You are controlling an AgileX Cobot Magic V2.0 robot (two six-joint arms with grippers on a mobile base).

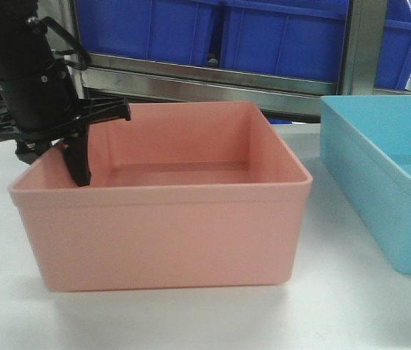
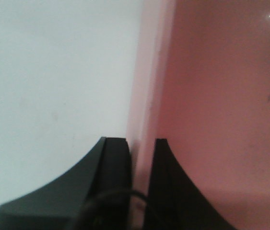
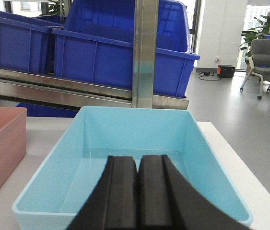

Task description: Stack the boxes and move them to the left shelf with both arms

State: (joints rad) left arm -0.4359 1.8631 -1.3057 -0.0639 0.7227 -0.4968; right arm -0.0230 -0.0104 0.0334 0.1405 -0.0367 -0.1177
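In the front view the salmon-pink tub sits mid-table with its long axis running from 6 to 12 o'clock. The left gripper straddles its 9 o'clock wall, one finger hanging inside. The sky-blue tub lies at 3 o'clock of the pink one, near but apart, and is cut off by the frame. The right gripper is out of this view. Behind, at 12 o'clock, dark blue bins stand above a silver bar.

The left wrist view shows the left gripper with its jaws drawn in on the pink wall, one outside over the table, one inside. The picture is blurred, so the firmness of the pinch is a judgement.

In the right wrist view the right gripper has its fingers pressed together and empty, poised at the blue tub's near rim. The tub stretches toward 12 o'clock, the pink tub at 9 o'clock.

The left shelf cannot be made out in any view.
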